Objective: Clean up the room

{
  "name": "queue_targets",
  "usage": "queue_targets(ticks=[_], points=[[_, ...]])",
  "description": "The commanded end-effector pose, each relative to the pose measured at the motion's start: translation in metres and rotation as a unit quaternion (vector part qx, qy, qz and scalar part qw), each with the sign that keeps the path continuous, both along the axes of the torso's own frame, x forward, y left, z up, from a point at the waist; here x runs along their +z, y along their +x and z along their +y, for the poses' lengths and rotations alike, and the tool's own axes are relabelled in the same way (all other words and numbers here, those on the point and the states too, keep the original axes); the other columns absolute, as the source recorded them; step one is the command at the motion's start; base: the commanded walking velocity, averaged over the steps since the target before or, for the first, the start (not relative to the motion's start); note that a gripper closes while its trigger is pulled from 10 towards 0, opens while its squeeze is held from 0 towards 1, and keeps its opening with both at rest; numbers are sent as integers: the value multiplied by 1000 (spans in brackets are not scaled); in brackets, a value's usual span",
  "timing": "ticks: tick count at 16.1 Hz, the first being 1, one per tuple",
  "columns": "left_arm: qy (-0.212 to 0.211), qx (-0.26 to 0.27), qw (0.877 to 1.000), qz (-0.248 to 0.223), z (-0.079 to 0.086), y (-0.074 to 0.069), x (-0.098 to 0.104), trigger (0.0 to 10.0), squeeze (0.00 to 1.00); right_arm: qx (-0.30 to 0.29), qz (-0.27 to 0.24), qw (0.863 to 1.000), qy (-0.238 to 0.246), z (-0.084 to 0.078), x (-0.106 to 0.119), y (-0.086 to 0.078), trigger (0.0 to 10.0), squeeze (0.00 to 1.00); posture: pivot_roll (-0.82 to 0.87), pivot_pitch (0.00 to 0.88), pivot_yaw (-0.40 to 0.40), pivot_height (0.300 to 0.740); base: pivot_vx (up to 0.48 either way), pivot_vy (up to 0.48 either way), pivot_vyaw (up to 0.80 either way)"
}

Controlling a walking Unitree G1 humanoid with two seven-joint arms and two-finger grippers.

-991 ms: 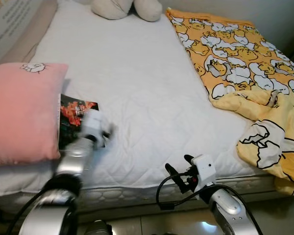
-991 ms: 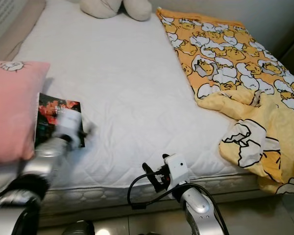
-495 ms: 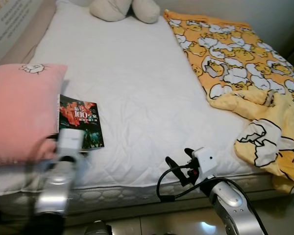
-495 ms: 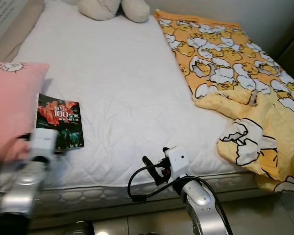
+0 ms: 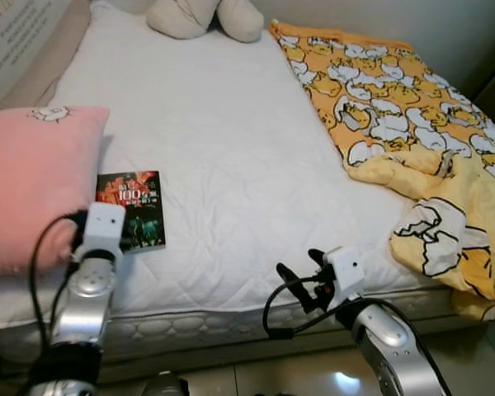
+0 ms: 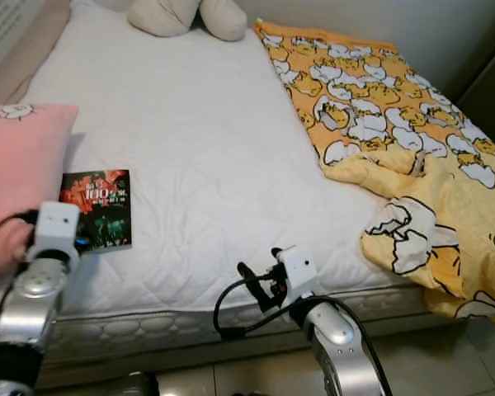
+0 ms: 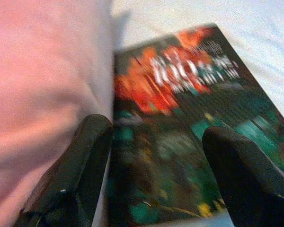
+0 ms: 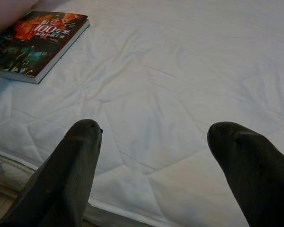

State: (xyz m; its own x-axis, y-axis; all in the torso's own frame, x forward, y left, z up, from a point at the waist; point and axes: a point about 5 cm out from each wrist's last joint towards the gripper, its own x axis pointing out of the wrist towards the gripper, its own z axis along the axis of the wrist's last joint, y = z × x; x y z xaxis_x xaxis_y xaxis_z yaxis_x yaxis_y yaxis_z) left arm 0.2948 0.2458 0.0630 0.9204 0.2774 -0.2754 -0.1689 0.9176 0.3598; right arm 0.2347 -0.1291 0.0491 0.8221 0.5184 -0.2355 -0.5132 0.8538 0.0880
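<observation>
A dark book [image 5: 132, 206] with a red and green cover lies flat on the white bed [image 5: 206, 132], right beside a pink pillow [image 5: 33, 181]. My left gripper [image 7: 156, 165] is open just above the book's near end; the book [image 7: 180, 123] lies between its fingers [image 7: 80, 165], and one finger is next to the pillow [image 7: 42, 85]. My right gripper [image 5: 299, 271] is open at the bed's front edge, over bare mattress [image 8: 170, 94], with the book [image 8: 38, 40] off to its side.
A yellow and orange duvet [image 5: 412, 140] with a cartoon print covers the bed's right side and hangs over its front corner. A cream plush toy [image 5: 202, 16] sits at the head of the bed. Tiled floor [image 5: 256, 379] runs along the front.
My left arm pulled back from over the book to its near end, uncovering the cover. The book now lies a little turned, still beside the pillow. The right arm barely moved.
</observation>
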Motion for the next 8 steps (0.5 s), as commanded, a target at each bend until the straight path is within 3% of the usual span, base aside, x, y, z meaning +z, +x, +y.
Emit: queue_targets(ticks=[1, 3, 5, 8], points=[[-20, -5, 1000, 8, -6, 3, -3, 10000, 0, 0, -5, 1000, 2, -3, 5, 3, 10000, 24, 11, 52, -145, 740, 0, 0, 0], [-24, -18, 1000, -2, -14, 10, 0, 10000, 0, 1, -5, 1000, 0, -4, 5, 5, 10000, 27, 8, 47, -145, 740, 0, 0, 0], [-6, -72, 995, -62, -29, 15, 22, 10000, 0, -37, -42, 998, 3, -9, 17, 12, 10000, 27, 8, 30, -136, 740, 0, 0, 0], [-5, -166, 978, -129, -54, -11, 43, 10000, 0, -103, -96, 990, 5, -23, 35, 13, 10000, 27, 27, 0, -123, 740, 0, 0, 0]])
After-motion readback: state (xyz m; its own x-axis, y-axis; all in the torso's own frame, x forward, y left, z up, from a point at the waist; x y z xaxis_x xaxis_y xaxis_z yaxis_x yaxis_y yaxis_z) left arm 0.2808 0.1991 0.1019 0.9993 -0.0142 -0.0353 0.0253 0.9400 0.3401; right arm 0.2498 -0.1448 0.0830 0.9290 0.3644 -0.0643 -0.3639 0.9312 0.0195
